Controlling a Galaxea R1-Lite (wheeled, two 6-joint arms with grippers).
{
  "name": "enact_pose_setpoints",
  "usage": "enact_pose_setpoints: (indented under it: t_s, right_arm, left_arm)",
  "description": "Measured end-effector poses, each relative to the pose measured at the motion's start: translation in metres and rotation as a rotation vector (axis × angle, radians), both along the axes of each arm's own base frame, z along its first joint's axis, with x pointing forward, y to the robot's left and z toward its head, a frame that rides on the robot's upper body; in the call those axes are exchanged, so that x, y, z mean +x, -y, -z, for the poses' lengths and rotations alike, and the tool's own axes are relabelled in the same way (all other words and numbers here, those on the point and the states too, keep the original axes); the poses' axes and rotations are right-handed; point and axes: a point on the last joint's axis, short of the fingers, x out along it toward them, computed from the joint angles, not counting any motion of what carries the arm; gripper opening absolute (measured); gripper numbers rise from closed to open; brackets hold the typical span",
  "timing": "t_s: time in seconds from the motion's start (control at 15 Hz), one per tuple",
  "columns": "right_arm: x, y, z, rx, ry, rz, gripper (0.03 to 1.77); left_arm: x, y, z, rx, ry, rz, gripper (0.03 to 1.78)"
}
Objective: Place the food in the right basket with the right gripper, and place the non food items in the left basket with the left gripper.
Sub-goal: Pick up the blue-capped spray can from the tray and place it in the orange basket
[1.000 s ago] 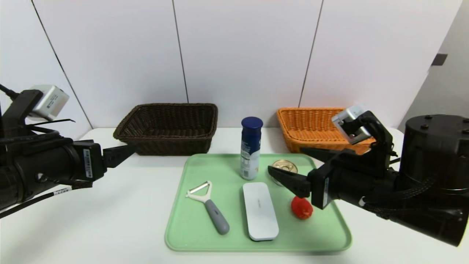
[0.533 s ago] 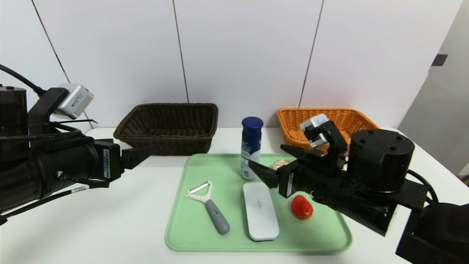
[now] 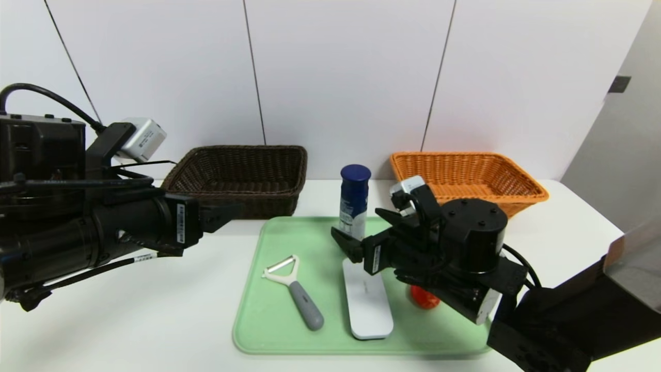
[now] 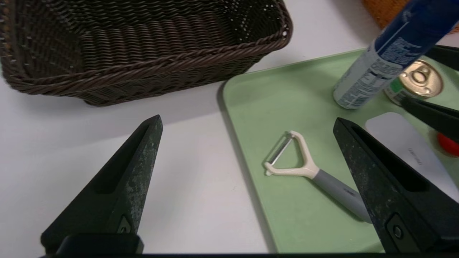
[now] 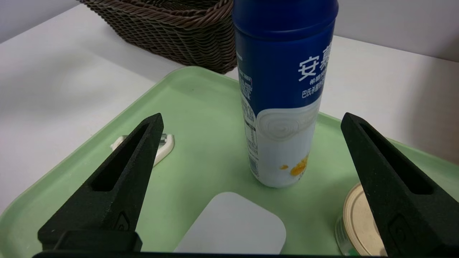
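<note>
Head view, lowest in the frame: a pale green tray [image 3: 268, 330] fills the lower centre of a white table [image 3: 170, 310]. On the tray's near half lie three items: a white Y-shaped peeler [image 3: 294, 289] with a grey handle at lower centre-left, a flat white oblong case [image 3: 367, 305] at lower centre, and a small red lumpy object [image 3: 421, 298] just right of it, mostly hidden by the arm above.

The right gripper [image 3: 367, 232], black, reaches in from the lower right over the middle of the tray. Its fingers are spread wide apart and empty. In the right wrist view the dark-blue bottle [image 5: 283, 93] stands upright between the two black fingers [image 5: 122, 179], not yet touched, with a small tin can [image 5: 355, 222] low in the frame by one finger.

The left gripper [image 3: 227, 213] hangs at centre-left above bare table, just off the tray's left edge, fingers also wide apart and empty; in its wrist view the peeler shows between them, farther off.

Behind the tray, the dark brown left basket [image 3: 237, 178] sits at upper centre-left and the orange-tan right basket [image 3: 465, 175] at upper centre-right; nothing shows inside either.

The step in hand appears to be the right gripper closing on the bottle. To do it well, the fingers should advance level until the bottle's white lower body sits centred between them, then close squarely, since a tall bottle would likely tip from a one-sided touch. The can close by also needs clearance.
</note>
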Motion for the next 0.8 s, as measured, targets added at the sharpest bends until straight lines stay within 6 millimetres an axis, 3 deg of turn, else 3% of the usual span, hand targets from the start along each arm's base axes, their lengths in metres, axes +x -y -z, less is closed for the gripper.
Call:
enact_pose_setpoints:
  t_s: [0.53,0.8]
  right_arm:
    - [0.035,-0.024,0.012,0.041,0.054,0.072,1.71]
    - [0.045,-0.026,0.017,0.043,0.057,0.090,1.71]
  left_arm:
    - [0.006,0.008,0.001,-0.033,-0.029,0.020,1.69]
    - [0.006,0.008,0.001,-0.035,-0.031,0.020,1.69]
